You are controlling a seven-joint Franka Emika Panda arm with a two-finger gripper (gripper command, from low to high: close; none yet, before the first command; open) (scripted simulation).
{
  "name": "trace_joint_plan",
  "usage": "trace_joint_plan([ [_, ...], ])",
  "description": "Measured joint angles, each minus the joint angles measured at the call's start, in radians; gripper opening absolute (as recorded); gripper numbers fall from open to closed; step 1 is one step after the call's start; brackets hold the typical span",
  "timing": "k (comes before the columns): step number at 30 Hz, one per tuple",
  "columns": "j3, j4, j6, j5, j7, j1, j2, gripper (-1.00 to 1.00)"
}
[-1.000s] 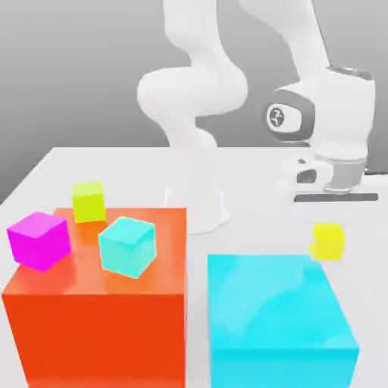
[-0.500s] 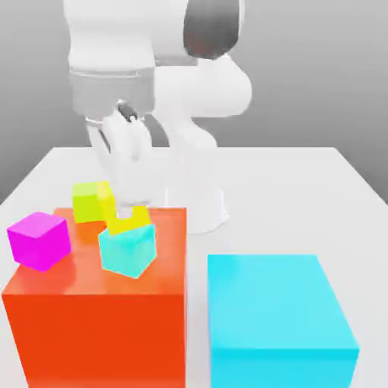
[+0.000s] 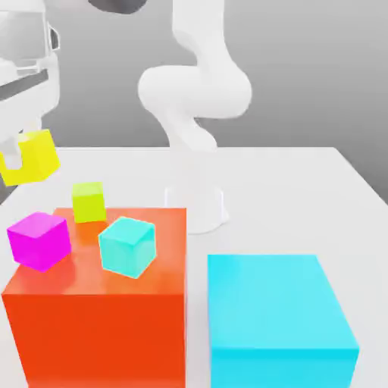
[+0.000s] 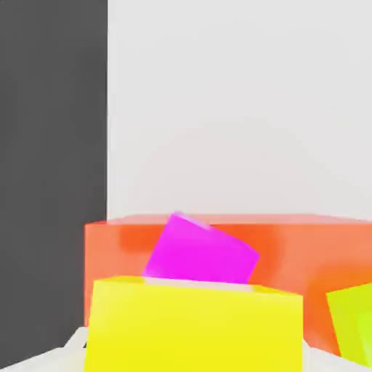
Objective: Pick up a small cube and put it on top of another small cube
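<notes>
small yellow cube (image 3: 30,156) (image 4: 192,327) is clamped in the closed gripper (image 3: 21,155), raised in the air at the exterior view's far left, above and apart from the magenta cube (image 3: 39,239) and lime cube (image 3: 89,201) on the orange block (image 3: 98,318).

The exterior view looks from in front of the table (image 3: 288,182), slightly raised and angled down, facing the robot's base at the far edge, with the orange block (image 3: 98,318) and cyan block (image 3: 276,318) nearest the lens. The hand view rides on the hand, looking past the yellow cube (image 4: 192,327) held right against the lens, down toward the table's edge. Both views share the orange block, the magenta cube (image 3: 38,239) upon it, the lime cube (image 3: 89,201) and the yellow cube.
</notes>
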Motion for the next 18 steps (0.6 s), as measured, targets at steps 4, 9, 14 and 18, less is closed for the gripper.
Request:
trace_joint_plan([
  [4, 0.001, -0.013, 0.022, -0.002, 0.001, -0.001, 0.013, -1.0],
  [9, -0.003, -0.03, 0.053, 0.005, -0.005, -0.002, 0.038, -1.0],
  [14, -0.011, -0.048, 0.086, 0.024, -0.02, -0.003, 0.07, -1.0],
  [18, -0.019, -0.062, 0.112, 0.046, -0.039, -0.004, 0.097, 1.0],
])
